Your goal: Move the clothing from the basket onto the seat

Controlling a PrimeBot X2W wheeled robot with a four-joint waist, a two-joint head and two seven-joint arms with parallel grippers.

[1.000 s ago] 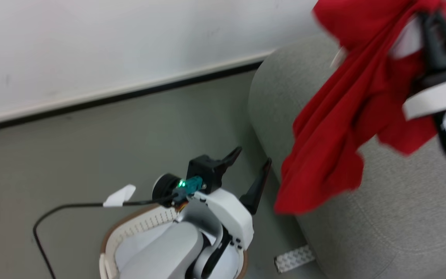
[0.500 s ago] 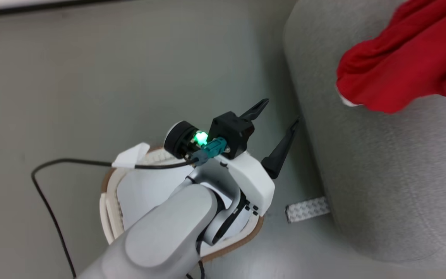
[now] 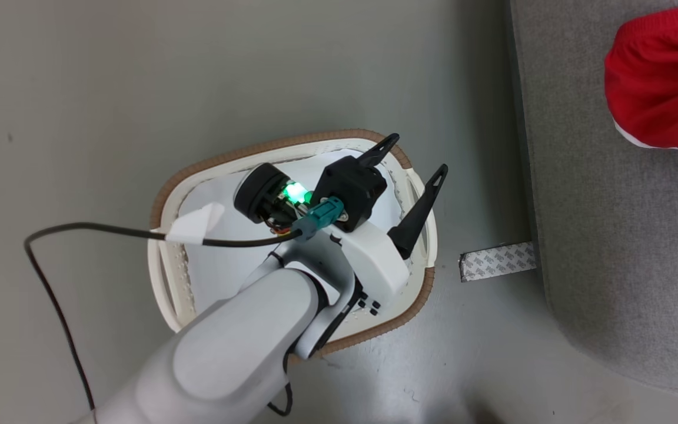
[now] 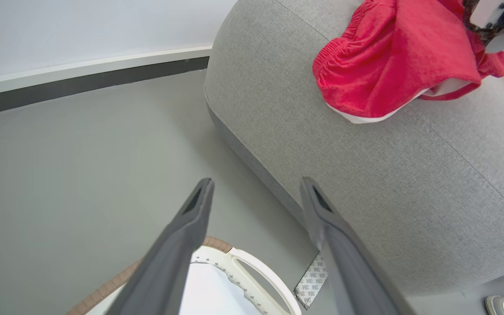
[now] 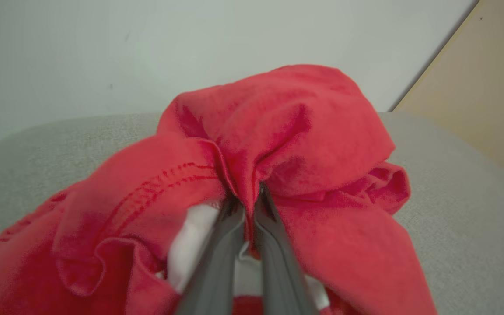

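Resting bunched on the seat (image 3: 610, 247) where a second ago it hung in the air, the clothing (image 4: 387, 57) remains pinched in the right pincer (image 5: 251, 200), the left pincer (image 3: 419, 153) spread above the basket (image 3: 221, 159); release judged outstanding.

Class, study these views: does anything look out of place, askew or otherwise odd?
A loose grey patterned strip lies on the floor between the basket and the seat. The clothing sits bunched on the seat, the right gripper shut on a fold.
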